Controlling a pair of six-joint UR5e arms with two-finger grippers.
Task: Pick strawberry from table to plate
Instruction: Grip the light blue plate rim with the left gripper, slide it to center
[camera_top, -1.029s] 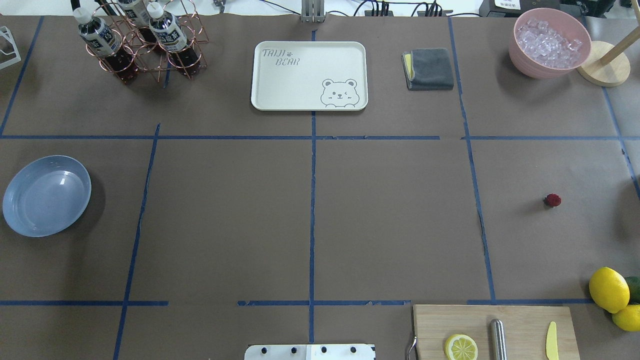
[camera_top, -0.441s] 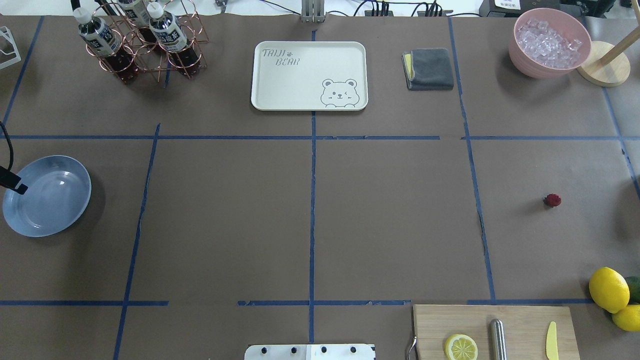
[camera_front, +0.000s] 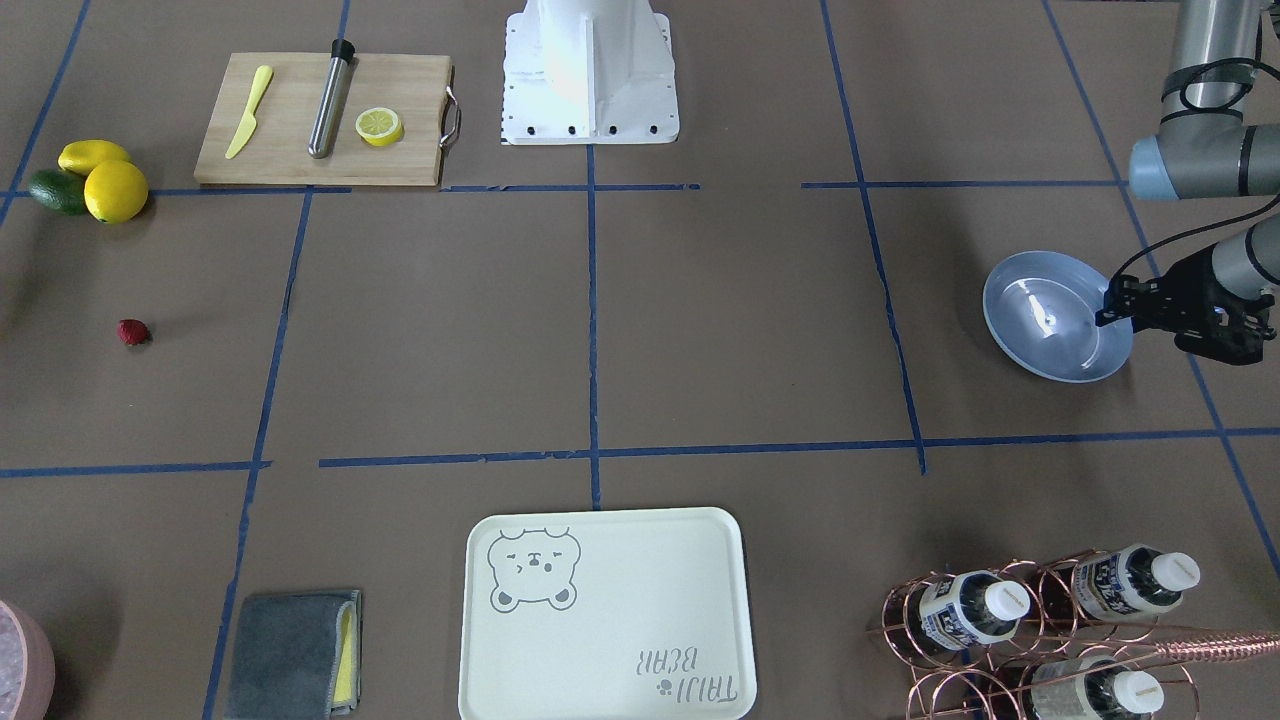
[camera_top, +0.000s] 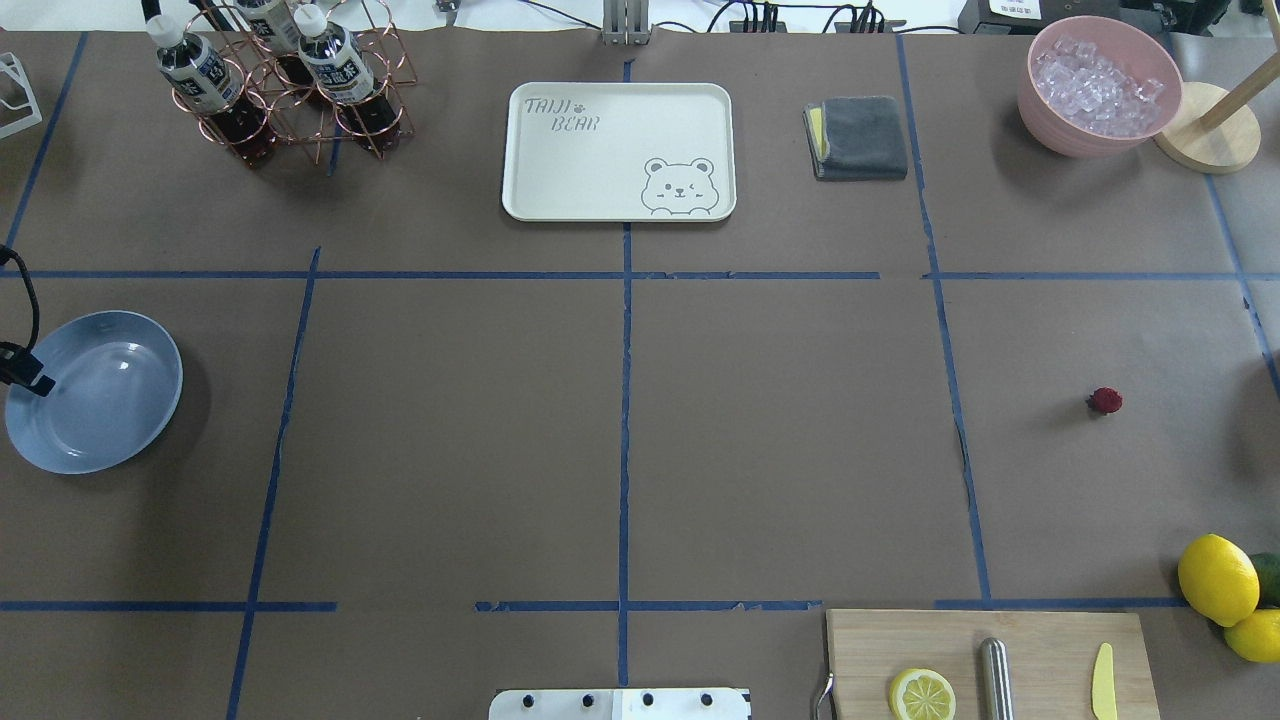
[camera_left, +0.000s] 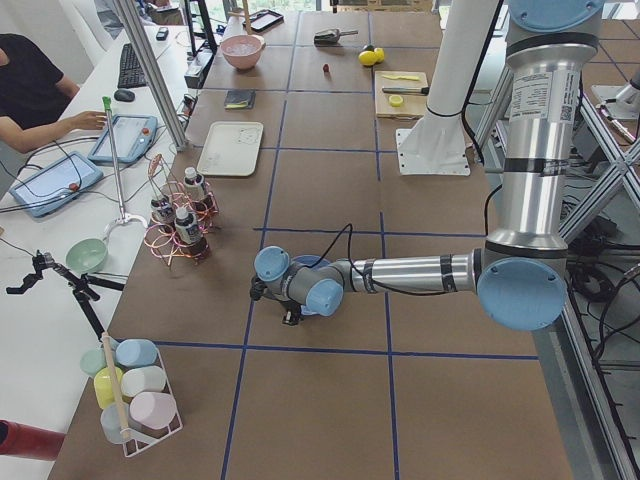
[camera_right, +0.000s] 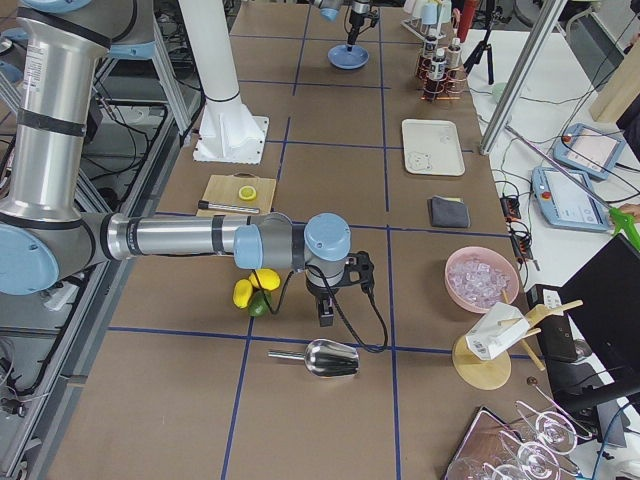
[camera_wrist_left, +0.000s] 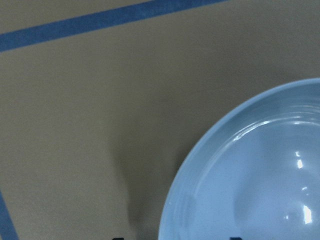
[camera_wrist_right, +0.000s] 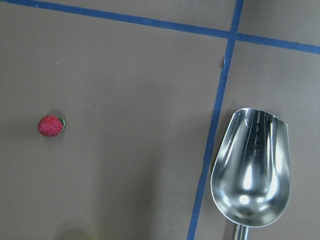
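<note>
Now | taped table (camera_top: 780, 450); strawberry (camera_top: 1105, 401) far from plate (camera_top: 110, 405) | left hand (camera_front: 1108, 313), right hand (camera_right: 326, 310): cannot tell

The table (camera_top: 780, 430) is matte brown, crossed by a grid of blue tape lines (camera_top: 625, 400). The strawberry (camera_top: 1105, 401) is dark red with a green speck; the plate (camera_top: 110, 400) is glossy pale blue-lavender. The tray (camera_top: 600, 170) is cream with a grey bear print — the lemons (camera_top: 1217, 579) are bright yellow, the avocado (camera_top: 1268, 575) dark green, the bowl (camera_top: 1040, 110) pink.

Overhead, front-facing — opposite sides, same table (camera_top: 450, 420)
</note>
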